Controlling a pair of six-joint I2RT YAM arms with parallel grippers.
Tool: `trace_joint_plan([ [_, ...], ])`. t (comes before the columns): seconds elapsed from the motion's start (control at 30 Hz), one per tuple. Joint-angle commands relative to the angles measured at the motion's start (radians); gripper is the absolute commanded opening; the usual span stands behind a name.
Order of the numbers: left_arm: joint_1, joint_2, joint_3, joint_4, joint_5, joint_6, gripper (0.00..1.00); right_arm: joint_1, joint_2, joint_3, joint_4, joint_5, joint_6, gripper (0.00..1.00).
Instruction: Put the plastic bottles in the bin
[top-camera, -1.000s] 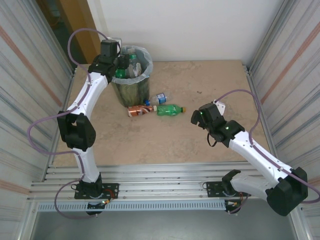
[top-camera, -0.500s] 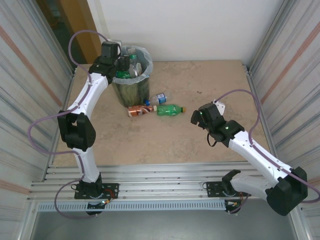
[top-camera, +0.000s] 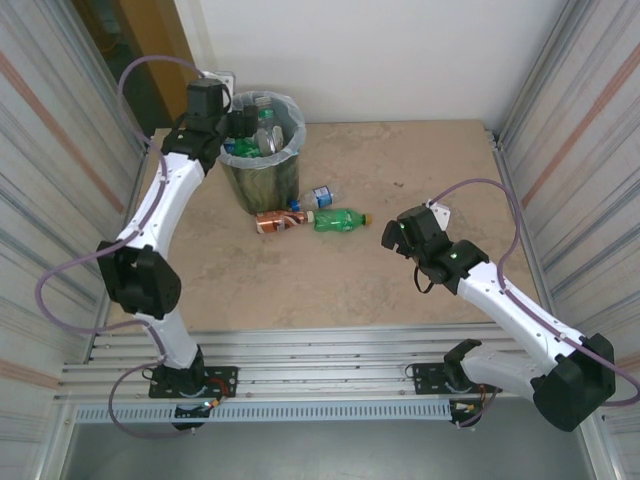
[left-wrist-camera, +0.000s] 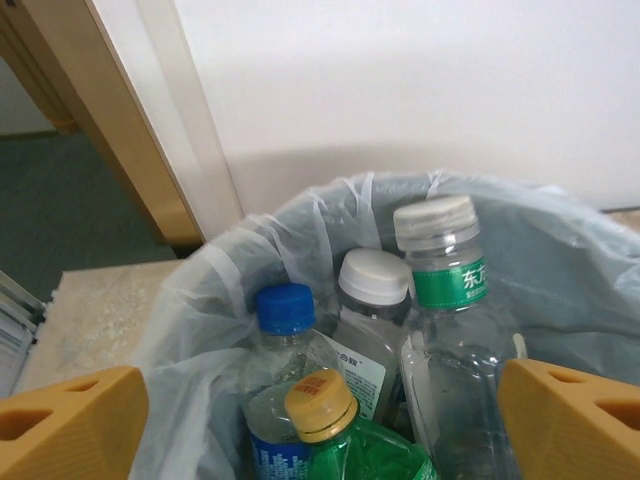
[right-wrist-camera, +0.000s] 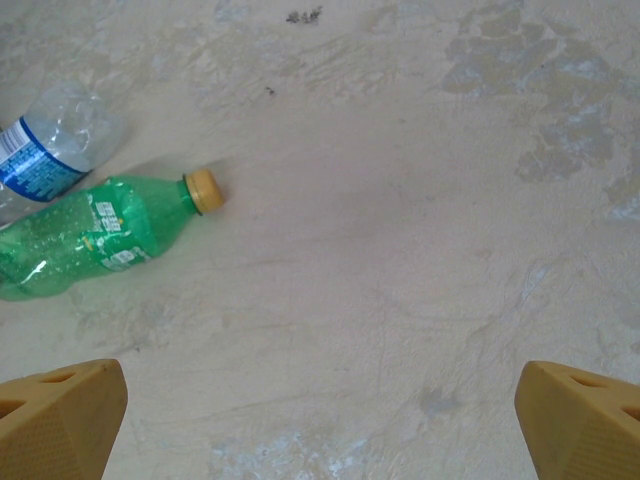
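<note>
The left fingers (left-wrist-camera: 70, 420) were spread above the bin (top-camera: 258, 182), packed with bottles (left-wrist-camera: 447, 300). The right fingers (right-wrist-camera: 62, 412) were spread over the counter (right-wrist-camera: 400, 250), where a green bottle (right-wrist-camera: 90, 235) was seen near the bin.

Capped bottles (left-wrist-camera: 445, 300) upright in the bag-lined dark bin (top-camera: 262, 185); three loose bottles (top-camera: 338, 219) flat beside it.

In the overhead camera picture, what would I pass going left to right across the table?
bin → green bottle → right gripper. The brown bottle and clear bottle overlap these sideways, so they are left out.
</note>
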Motion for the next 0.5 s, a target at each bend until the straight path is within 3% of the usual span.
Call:
trace_joint_plan([
  [0.0, -0.011, -0.094, -0.034, 0.05, 0.001, 0.013, 0.95, 0.006, -0.008, 0.002, -0.009, 0.016, 0.026, 0.98],
  [0.1, -0.018, -0.151, -0.084, 0.074, -0.002, 0.021, 0.99, 0.005, -0.006, 0.001, -0.007, 0.017, 0.026, 0.98],
  [0.47, -0.061, -0.379, -0.341, 0.165, -0.015, 0.009, 0.99, 0.005, 0.011, 0.003, 0.003, 0.007, 0.027, 0.98],
])
